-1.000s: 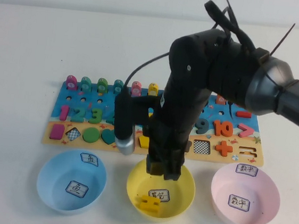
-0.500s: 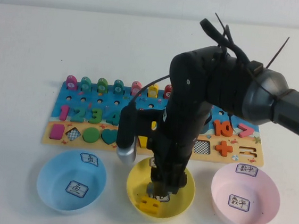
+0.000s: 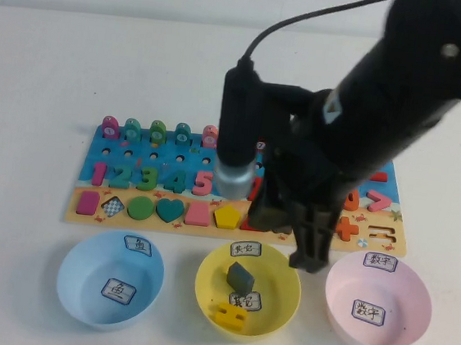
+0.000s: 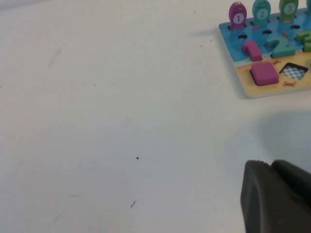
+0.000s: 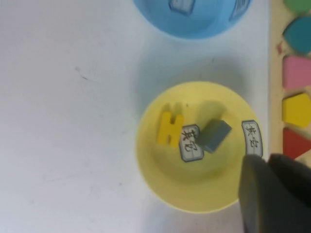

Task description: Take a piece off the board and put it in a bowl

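Risen from the yellow bowl (image 3: 211, 296), the right gripper (image 3: 308, 259) hangs at lower centre-right, empty, its fingers closed. The piece (image 3: 241, 277) lies inside the bowl. The left gripper (image 4: 277, 196) hovers over the bare table (image 4: 121, 121), its fingers likewise closed.

Numbers 1 to 5 are raised pieces set along the board (image 3: 87, 207); handwritten labels on the bowl (image 3: 209, 298) are unreadable.
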